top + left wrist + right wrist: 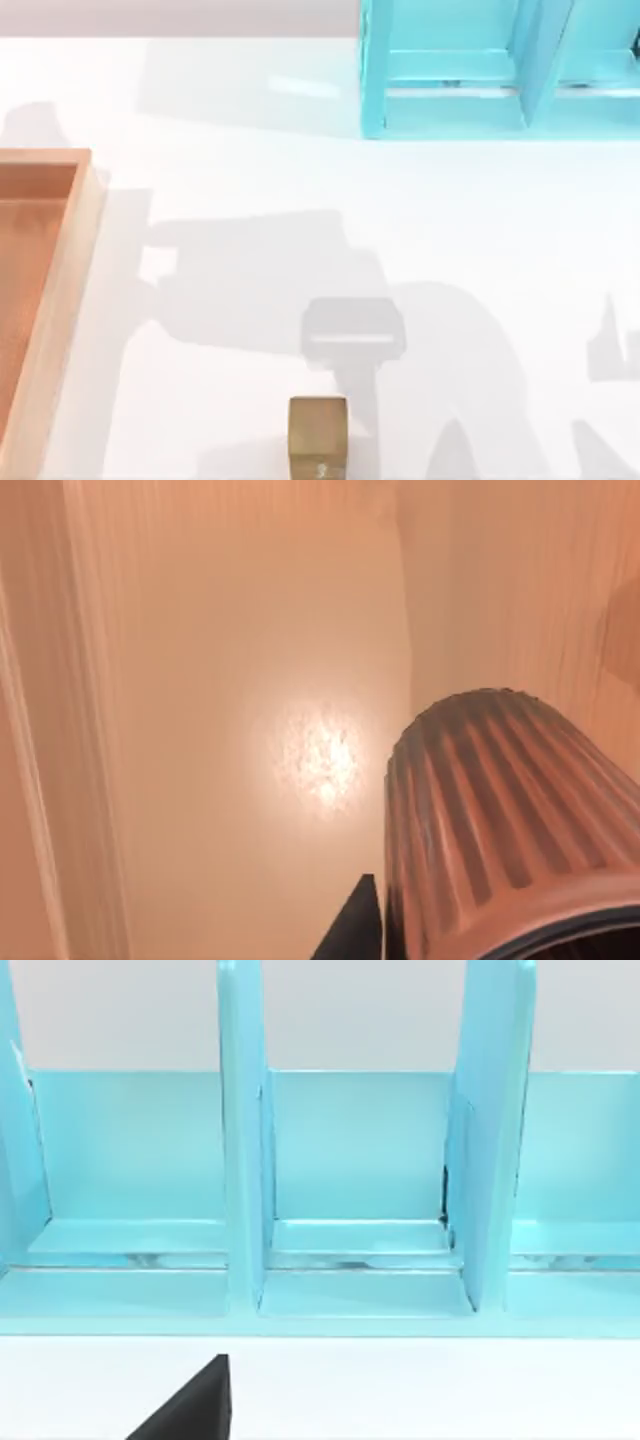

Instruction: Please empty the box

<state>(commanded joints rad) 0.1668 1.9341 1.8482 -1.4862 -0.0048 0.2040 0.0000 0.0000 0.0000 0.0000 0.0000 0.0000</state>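
Overrunning the left edge, box (60,300)

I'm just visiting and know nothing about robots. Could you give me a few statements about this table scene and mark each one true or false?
1. The box sits at the table's left edge. True.
2. The cyan shelf stands at the near left of the table. False: it stands at the far side, toward the right.
3. A ribbed cup-like object lies inside the box, as the left wrist view shows. True.
4. The small cube rests inside the box. False: it sits on the white table, apart from the box, near the front edge.
5. The right wrist view faces the shelf's compartments. True.
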